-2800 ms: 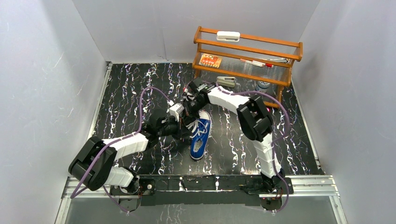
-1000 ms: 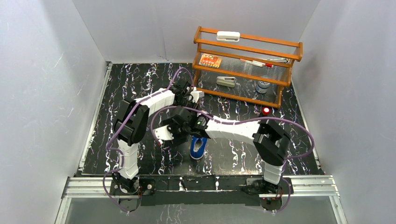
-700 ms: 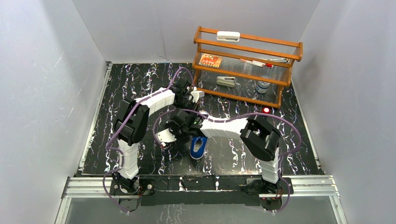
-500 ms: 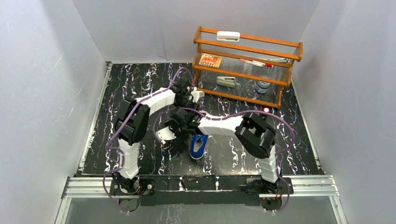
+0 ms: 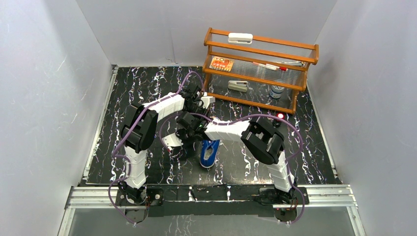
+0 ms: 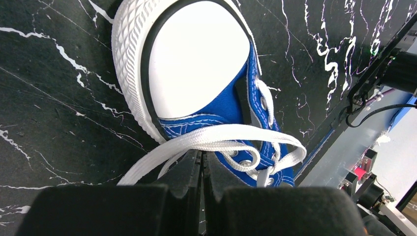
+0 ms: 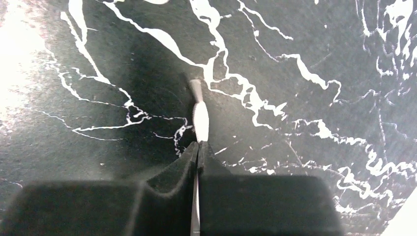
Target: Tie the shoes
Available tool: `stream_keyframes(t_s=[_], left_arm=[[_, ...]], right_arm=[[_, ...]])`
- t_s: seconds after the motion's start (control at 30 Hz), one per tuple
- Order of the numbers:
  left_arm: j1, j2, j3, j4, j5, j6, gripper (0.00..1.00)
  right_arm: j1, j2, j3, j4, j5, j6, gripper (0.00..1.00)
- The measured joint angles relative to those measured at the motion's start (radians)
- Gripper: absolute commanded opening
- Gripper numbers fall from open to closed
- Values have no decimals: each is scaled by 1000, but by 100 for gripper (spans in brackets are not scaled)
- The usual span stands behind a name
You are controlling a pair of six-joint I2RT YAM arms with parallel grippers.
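White lace [image 6: 221, 133] pinched in the closed left end effector [image 6: 201, 158] beside the sneaker [image 6: 216, 105]. One lace tip [image 7: 200, 118] nipped by the closed right end effector [image 7: 197, 147], seemingly for tensioning.

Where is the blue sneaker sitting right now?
In the top external view, the blue sneaker lies near the middle of the black marbled table. It is partly hidden under the right arm, which reaches across it.
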Motion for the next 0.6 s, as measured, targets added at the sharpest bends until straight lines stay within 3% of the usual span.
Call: stream_keyframes(t_s=[0.4, 0.6], left_arm=[[4, -6, -17, 9, 3, -40, 0], [6, -28, -64, 28, 14, -123, 0]], right_arm=[[-1, -37, 13, -101, -91, 108, 0], [0, -283, -102, -97, -184, 284, 0]])
